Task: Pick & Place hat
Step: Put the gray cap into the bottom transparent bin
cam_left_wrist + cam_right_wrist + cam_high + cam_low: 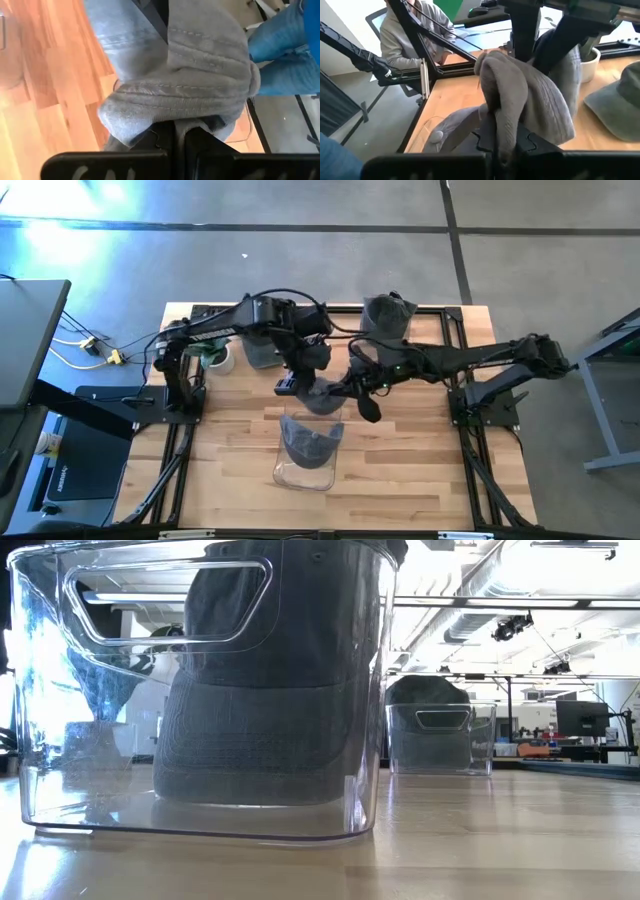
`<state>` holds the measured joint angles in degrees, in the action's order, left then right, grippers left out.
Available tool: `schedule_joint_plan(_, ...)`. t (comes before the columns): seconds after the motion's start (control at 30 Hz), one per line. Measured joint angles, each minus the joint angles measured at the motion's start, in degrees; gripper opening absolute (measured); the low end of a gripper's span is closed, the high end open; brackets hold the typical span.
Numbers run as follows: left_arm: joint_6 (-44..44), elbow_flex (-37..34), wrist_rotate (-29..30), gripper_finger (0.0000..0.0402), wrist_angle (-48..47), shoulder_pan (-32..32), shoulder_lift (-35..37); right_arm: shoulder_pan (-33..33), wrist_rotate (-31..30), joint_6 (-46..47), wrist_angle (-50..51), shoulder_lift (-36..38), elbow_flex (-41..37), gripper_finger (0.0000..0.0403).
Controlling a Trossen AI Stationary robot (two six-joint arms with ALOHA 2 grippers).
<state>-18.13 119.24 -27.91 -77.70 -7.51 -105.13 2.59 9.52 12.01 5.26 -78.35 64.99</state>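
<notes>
Fingers of both grippers are pinched shut on the same grey hat [322,392], which hangs between them over the middle of the wooden table [400,470]. From the high view, the left gripper [300,385] holds one edge and the right gripper [345,392] the other, just beyond a clear plastic bin [307,460] already containing a dark cap [265,730]. A second clear bin with a hat [440,735] stands farther back.

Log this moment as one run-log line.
left gripper: shut on grey hat | right gripper: shut on same hat | hat: held above clear bin | bin: already holds one hat
</notes>
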Motion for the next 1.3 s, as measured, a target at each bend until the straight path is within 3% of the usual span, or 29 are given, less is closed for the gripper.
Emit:
schedule_joint_plan(0.47, 3.39, -26.26, -7.22, 0.0, 17.96, 0.02, 13.73, 1.22, 1.0, 7.72, 0.04, -4.96, 0.0, 0.0012)
schedule_joint_plan(0.77, 5.18, -38.02, -15.78, 0.0, 26.34, 0.02, 18.85, 1.51, 4.39, 13.01, 0.15, -4.97, 0.0, 0.0021)
schedule_joint_plan(1.07, 2.91, -40.79, -24.92, 0.0, 28.37, 0.02, 19.19, 3.21, 3.03, 15.64, -0.55, -6.85, 0.0, 0.003)
schedule_joint_plan(1.3, 2.93, -40.77, -23.12, 0.0001, 28.72, 0.02, 19.16, 3.43, 6.7, 19.38, -2.99, -7.63, 0.0, 0.0061)
